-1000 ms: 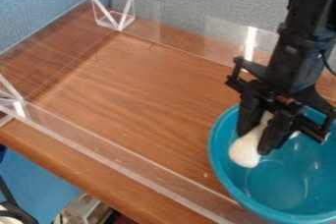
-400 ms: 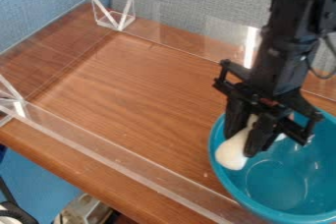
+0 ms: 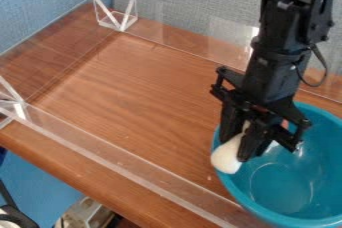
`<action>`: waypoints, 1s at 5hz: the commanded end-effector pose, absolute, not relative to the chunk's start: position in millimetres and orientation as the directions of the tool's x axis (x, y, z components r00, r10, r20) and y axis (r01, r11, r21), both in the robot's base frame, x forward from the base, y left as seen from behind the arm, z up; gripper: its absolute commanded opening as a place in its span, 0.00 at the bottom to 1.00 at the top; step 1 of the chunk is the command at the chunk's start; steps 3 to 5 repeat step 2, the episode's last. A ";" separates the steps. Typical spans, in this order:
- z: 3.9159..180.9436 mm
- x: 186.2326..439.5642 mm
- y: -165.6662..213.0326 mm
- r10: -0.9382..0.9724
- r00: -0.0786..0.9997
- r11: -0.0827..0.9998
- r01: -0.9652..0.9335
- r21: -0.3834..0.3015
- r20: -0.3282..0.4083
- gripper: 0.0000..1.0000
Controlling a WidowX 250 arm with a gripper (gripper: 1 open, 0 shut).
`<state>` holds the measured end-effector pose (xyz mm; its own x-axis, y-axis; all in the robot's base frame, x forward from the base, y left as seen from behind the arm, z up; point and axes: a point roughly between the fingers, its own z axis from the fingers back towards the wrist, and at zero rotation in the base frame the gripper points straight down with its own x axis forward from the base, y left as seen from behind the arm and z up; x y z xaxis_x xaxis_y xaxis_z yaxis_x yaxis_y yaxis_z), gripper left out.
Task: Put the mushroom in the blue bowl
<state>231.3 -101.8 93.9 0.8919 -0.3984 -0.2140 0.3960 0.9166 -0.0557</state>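
The blue bowl [image 3: 291,188] sits at the table's lower right, partly cut off by the frame edge. My black gripper [image 3: 254,148] points straight down over the bowl's left rim and is shut on the mushroom [image 3: 230,155]. Only the mushroom's cream-white stem shows, sticking out to the left of the fingers at rim height. Its cap is hidden behind the fingers. The bowl's inside looks bare.
The wooden table [image 3: 120,82] is fenced by low clear acrylic walls, with one triangular acrylic bracket [image 3: 118,14] at the far corner and another [image 3: 11,102] at the left. A blue backdrop stands behind, and cables hang at the right edge.
The arm has shifted left with the mushroom, from over the bowl's inside to above its left rim. The grip is unchanged.
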 end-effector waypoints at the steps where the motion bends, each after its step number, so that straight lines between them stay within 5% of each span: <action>1: 114.7 231.8 -102.6 -0.434 0.887 0.901 0.430 -0.059 -0.156 0.00; 5: 108.1 235.5 -98.0 -0.420 0.895 0.908 0.415 -0.061 -0.151 0.00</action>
